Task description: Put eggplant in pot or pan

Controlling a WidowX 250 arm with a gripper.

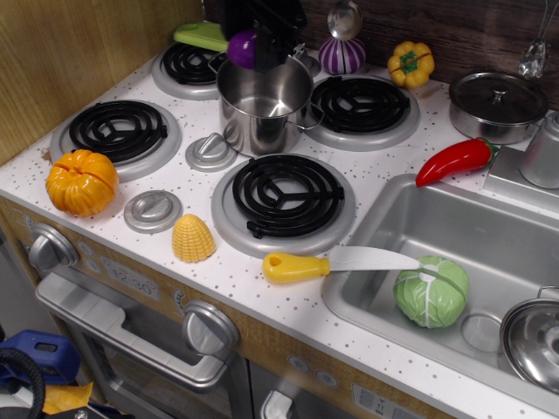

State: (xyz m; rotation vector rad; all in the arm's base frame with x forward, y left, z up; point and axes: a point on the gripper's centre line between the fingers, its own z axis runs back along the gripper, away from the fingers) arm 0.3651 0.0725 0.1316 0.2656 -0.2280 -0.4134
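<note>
The tall shiny steel pot (264,109) stands in the middle of the stove, between the burners, and its inside looks empty. My black gripper (255,44) is at the top of the view, just above the pot's far rim. It is shut on the glossy purple eggplant (244,48), which hangs over the rim at the pot's back left. The upper part of the gripper is cut off by the frame edge.
A purple-and-white striped bulb (341,54) and yellow pepper (410,63) sit behind the pot. A lidded low pot (496,105), red chili (455,161), yellow-handled knife (332,263), corn (193,237) and orange pumpkin (81,182) lie around. The sink (410,218) holds a green cabbage (431,291).
</note>
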